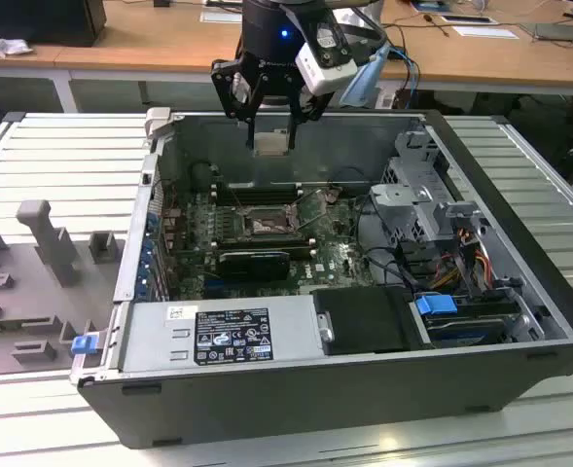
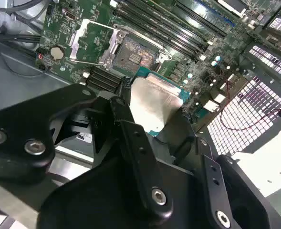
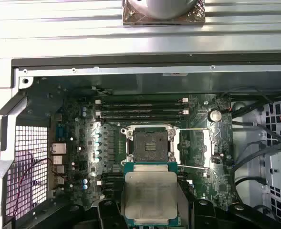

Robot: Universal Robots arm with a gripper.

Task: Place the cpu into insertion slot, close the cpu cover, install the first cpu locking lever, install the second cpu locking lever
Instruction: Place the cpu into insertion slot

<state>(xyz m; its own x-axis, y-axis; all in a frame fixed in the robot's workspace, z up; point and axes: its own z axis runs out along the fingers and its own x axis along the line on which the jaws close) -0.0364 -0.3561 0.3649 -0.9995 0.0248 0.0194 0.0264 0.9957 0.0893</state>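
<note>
You have open air over the case [image 1: 519, 321]. The pincer [image 1: 271, 128], clamped on the cpu [image 1: 271, 146], hangs above its open side, and the straight drop to the insertion slot [image 1: 264, 226] is free. The cpu cover [image 2: 77, 42] stands swung open to one side of the socket, off the contact field. Mind the memory slots [image 3: 140, 108] just beside the socket, and a low black block [image 1: 255, 263] on its opposite side. At the exterior view's right, loose cables [image 1: 388, 261] and the drive cage [image 1: 424, 190] crowd the board. The power supply box [image 1: 218, 336] walls the near edge.
</note>
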